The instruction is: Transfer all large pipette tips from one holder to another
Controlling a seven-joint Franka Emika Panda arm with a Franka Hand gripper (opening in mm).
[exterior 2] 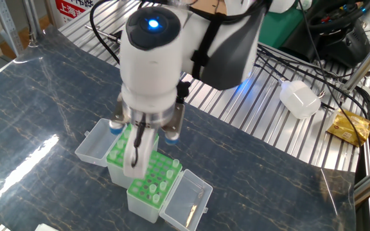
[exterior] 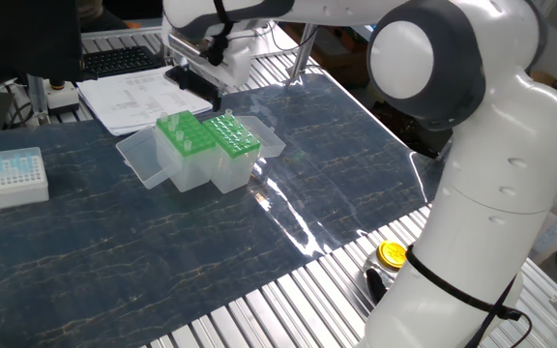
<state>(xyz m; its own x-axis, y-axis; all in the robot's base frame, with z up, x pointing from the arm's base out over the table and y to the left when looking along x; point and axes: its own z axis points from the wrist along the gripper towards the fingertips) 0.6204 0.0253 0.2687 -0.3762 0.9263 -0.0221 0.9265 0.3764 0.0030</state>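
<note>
Two green-topped holders stand side by side on the dark mat, each with its clear lid open flat: one (exterior: 186,136) nearer the papers and one (exterior: 233,134) beside it. Both carry a few clear large pipette tips (exterior: 226,126) standing upright. In the other fixed view the holders (exterior 2: 154,181) lie partly under my hand, and tip collars (exterior 2: 173,165) show in the nearer one. My gripper (exterior: 193,85) hangs above the holders, over their far side. My fingers (exterior 2: 134,156) point down. They hold no tip.
A small white box with short bluish tips (exterior: 10,177) stands at the mat's left end. Papers (exterior: 129,101) and a keyboard (exterior: 114,60) lie behind the holders. A yellow cap (exterior: 392,254) sits near the robot base. A white block (exterior 2: 299,97) and cables lie on the slatted table.
</note>
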